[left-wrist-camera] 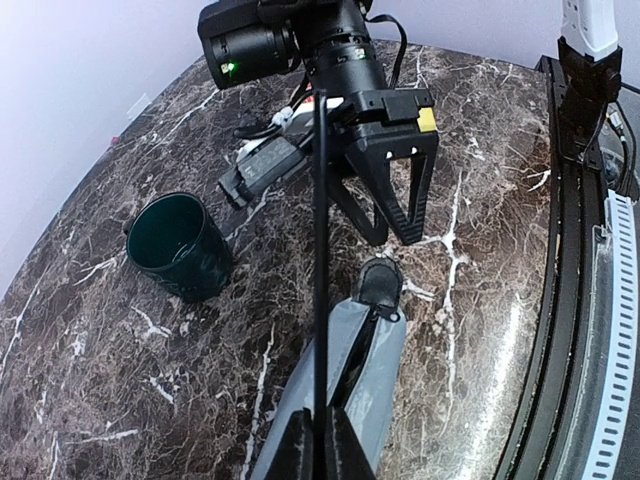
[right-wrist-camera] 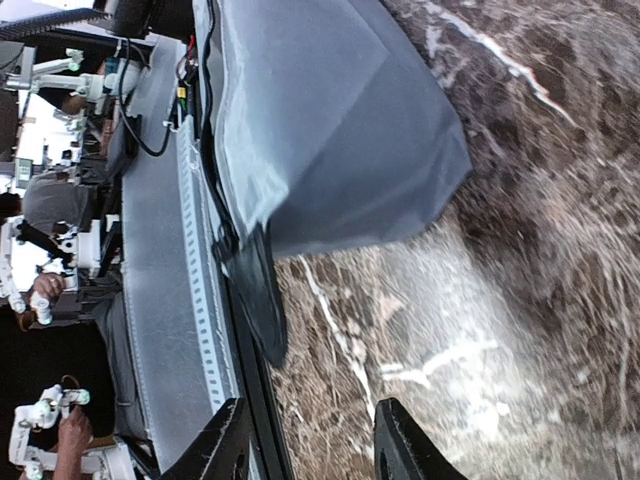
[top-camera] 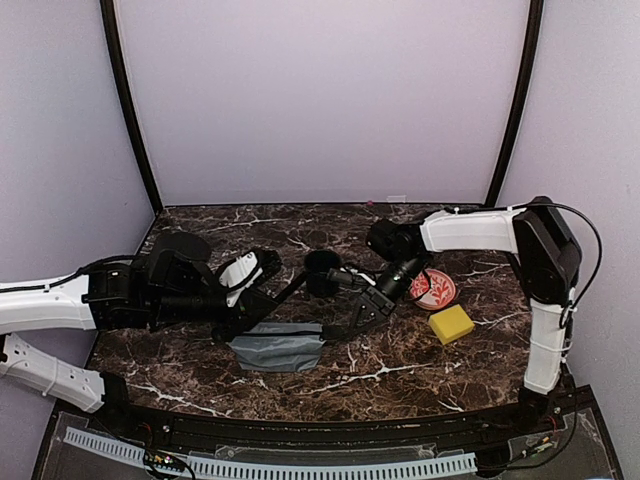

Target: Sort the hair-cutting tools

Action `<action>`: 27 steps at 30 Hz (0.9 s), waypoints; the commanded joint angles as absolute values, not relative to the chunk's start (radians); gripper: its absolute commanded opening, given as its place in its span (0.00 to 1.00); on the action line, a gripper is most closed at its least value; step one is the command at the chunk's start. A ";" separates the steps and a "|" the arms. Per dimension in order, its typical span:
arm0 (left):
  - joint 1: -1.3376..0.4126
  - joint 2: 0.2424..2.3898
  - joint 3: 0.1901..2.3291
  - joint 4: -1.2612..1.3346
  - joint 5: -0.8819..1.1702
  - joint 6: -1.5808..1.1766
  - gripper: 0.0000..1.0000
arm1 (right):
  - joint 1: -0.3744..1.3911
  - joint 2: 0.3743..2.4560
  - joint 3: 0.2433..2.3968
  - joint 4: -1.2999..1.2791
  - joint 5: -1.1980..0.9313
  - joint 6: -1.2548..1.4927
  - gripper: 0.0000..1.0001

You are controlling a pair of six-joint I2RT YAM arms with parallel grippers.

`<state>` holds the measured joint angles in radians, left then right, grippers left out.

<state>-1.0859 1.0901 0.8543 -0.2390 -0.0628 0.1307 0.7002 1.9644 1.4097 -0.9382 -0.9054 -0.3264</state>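
Note:
My left gripper (left-wrist-camera: pixel 322 428) is shut on one end of the long black comb (left-wrist-camera: pixel 320 250). The comb reaches forward above the unzipped grey pouch (left-wrist-camera: pixel 352 375) toward the right arm. In the top view the left gripper (top-camera: pixel 238 322) sits at the pouch's (top-camera: pixel 276 346) left end. My right gripper (top-camera: pixel 362 316) stands open just right of the pouch, nothing between its fingers (left-wrist-camera: pixel 405 190). In the right wrist view the gripper (right-wrist-camera: pixel 312 450) hovers low over the marble beside the pouch's (right-wrist-camera: pixel 330 120) black pull tab (right-wrist-camera: pixel 256 290). A silver-and-black camera is mounted on the right arm. No scissors can be made out.
A dark green cup (top-camera: pixel 322 270) stands behind the pouch, left of the right gripper. A red-and-white plate (top-camera: pixel 438 290) and a yellow sponge (top-camera: pixel 451 323) lie at the right. The table's front rail (left-wrist-camera: pixel 560 300) runs close to the pouch.

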 commanded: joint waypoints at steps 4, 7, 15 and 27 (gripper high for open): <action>-1.082 1.051 0.825 -0.156 -0.053 0.086 0.00 | 0.740 2.042 1.507 -0.949 -1.060 -0.294 0.42; -1.083 1.063 0.829 -0.137 -0.037 0.091 0.00 | 0.741 2.074 1.528 -0.963 -1.095 -0.289 0.41; -1.083 1.163 0.886 -0.091 0.034 0.138 0.00 | 0.740 2.087 1.532 -0.999 -1.107 -0.318 0.02; -1.083 1.344 0.923 0.129 0.186 0.238 0.00 | 0.691 1.995 1.479 -1.060 -1.067 -0.366 0.00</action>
